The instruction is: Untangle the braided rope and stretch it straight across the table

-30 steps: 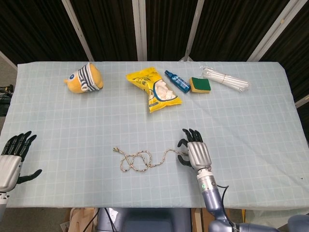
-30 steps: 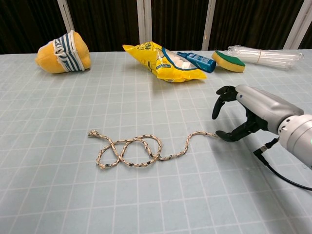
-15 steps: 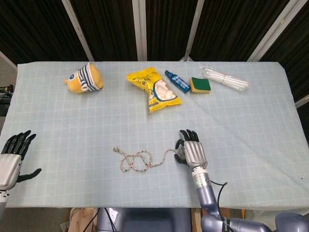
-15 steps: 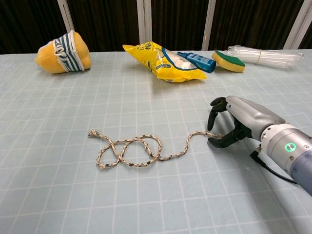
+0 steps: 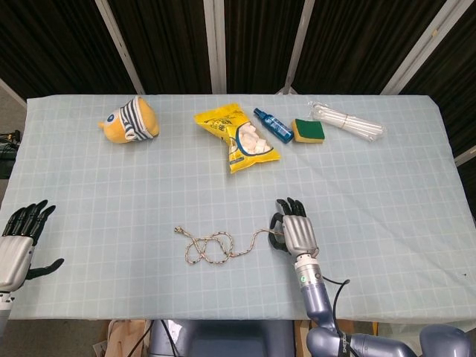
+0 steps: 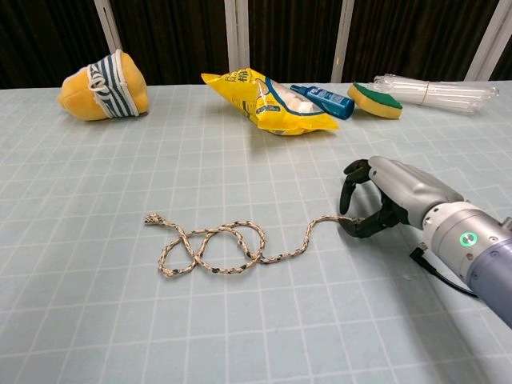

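The braided rope (image 5: 212, 247) (image 6: 212, 248) lies near the front middle of the table, looped over itself in a loose tangle. Its left end (image 6: 152, 218) is free, and its right tail curves toward my right hand (image 5: 295, 232) (image 6: 392, 196). That hand rests palm down on the cloth, with thumb and fingers curled together over the rope's right tip (image 6: 334, 218), pinching it. My left hand (image 5: 18, 242) hovers over the table's front left corner with its fingers spread and nothing in it; the chest view does not show it.
Along the far side sit a yellow striped plush toy (image 5: 130, 120), a yellow snack bag (image 5: 238, 137), a blue bottle (image 5: 272, 125), a green-and-yellow sponge (image 5: 307, 131) and a bag of clear tubes (image 5: 348, 121). The table's checked cloth (image 5: 387, 223) stretches wide to the right.
My right hand slid left onto the rope's right tip, and its thumb and fingers closed together there. The rope's loops and my left hand stayed put.
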You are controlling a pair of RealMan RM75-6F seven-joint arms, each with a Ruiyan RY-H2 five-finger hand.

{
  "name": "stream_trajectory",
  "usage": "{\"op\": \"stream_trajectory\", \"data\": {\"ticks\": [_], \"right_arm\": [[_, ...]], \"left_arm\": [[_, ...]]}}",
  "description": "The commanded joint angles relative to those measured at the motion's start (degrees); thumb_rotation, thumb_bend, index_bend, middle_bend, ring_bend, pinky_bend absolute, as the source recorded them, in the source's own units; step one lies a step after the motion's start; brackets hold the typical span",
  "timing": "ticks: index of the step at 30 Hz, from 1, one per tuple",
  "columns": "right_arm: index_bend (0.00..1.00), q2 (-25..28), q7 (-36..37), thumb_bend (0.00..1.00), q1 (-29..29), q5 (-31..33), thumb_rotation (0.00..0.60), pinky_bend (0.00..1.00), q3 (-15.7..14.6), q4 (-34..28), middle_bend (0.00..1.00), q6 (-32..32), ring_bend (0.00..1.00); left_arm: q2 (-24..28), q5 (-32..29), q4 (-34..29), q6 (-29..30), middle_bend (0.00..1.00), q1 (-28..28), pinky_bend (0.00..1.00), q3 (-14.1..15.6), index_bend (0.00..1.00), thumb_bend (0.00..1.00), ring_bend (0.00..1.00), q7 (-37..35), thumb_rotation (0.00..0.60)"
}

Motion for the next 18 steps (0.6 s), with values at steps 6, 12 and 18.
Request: {"op": "stream_trajectory", "data": {"ticks": [6, 12, 18], "right_arm": [[0.57, -0.08, -0.09, 0.4, 0.03, 0.44, 0.6, 0.0, 0.11, 0.32, 0.17, 0.13, 0.0], [0.59, -0.06, -0.01, 0.41, 0.0, 0.83, 0.6, 0.0, 0.14, 0.44, 0.18, 0.06, 0.0], [0.61, -0.15, 0.13, 0.45, 0.0, 1.13, 0.6, 0.0, 0.2, 0.45, 0.19, 0.04, 0.0]], "left_arm": [[0.01, 0.01, -0.12, 0.05, 0.0, 0.01, 0.0, 0.02, 0.0, 0.04, 0.0, -0.02, 0.6], [0.03, -0.08, -0.19, 0.02, 0.0, 0.01, 0.0, 0.01, 0.0, 0.04, 0.0, -0.08, 0.6], [0.04, -0.08, -0.23, 0.05, 0.0, 0.01, 0.0, 0.01, 0.0, 0.04, 0.0, -0.18, 0.6]]}}
